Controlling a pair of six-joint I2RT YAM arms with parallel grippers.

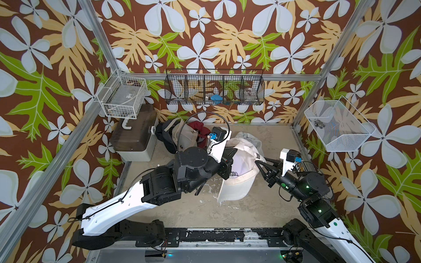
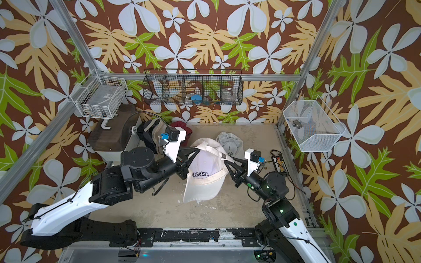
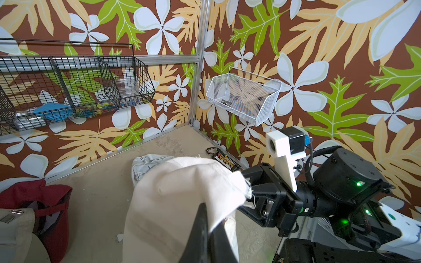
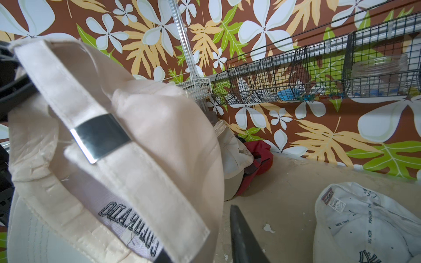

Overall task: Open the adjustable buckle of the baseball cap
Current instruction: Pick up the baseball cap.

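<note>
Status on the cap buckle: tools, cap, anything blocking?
Left tool shut on the white Colorado cap, held up. Right tool at the strap end, grip unclear. Metal buckle flat on strap, not opened. Nothing blocking.

COLORADO: cream cap [image 4: 164, 127]; NEW YORK: wht cap [image 4: 364, 227]

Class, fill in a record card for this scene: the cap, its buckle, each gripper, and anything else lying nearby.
Held item: cream fabric baseball cap lettered COLORADO
Buckle: flat silver metal clasp, lying flat on the strap
Left gripper: shut on the cap
Right gripper: at the strap end, grip unclear
Elsewhere: white New York cap, lying inside-up
</note>
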